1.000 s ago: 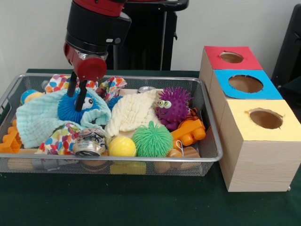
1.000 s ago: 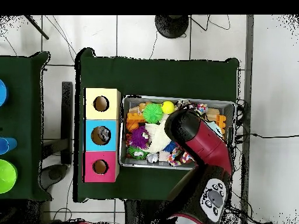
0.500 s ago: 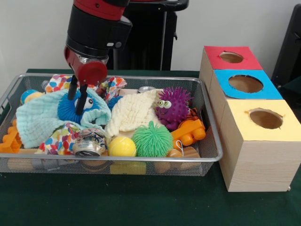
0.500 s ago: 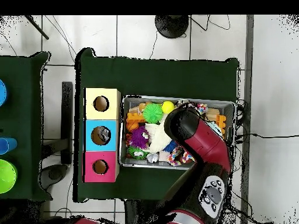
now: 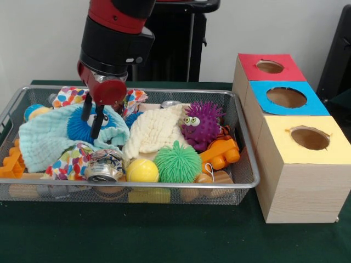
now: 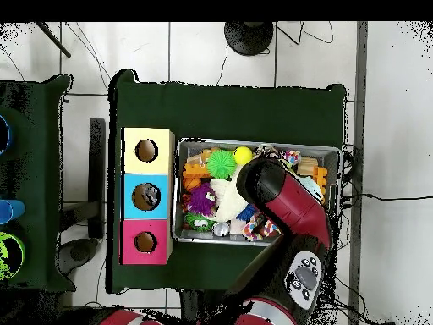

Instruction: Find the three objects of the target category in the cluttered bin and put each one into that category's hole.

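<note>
Over the mesh bin (image 5: 245,164), claw (image 5: 91,118) fully open, gripping nothing, at blue spiky ball (image 5: 82,127), mint cloth (image 5: 41,141) alongside

I have the arm (image 5: 116,34) coming down steeply over the wire bin's (image 5: 248,164) back left part, wrist pointing nearly straight down. The gripper (image 5: 91,116) hangs just inside the bin's rim, its two dark fingers (image 5: 98,123) opened to their full width with their tips above the contents.
</note>
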`<state>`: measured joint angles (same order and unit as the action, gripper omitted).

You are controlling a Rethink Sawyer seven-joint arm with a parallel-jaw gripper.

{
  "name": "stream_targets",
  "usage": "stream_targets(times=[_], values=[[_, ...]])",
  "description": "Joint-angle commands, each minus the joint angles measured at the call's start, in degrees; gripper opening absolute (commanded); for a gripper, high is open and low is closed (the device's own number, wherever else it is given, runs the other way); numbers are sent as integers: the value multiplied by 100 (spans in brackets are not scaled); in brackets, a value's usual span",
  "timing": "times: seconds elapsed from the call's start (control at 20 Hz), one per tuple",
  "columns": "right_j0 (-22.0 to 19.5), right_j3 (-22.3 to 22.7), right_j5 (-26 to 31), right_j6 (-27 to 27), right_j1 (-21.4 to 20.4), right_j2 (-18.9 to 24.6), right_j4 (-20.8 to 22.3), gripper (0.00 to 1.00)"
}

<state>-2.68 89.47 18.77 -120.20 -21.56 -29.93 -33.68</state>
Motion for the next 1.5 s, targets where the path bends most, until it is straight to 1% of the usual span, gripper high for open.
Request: stream_targets(times=[0.05,0.6,0.75,1.05,1.5], values=[[130,-296,654,-1577,317,167,-220,100],[267,-431,772,-1689,497,30,-318,100],[286,-482,744,-1803,576,18,-419,100],[281,-366,545,-1814,533,117,-576,100],[248,-197,392,-1648,423,178,-663,100]])
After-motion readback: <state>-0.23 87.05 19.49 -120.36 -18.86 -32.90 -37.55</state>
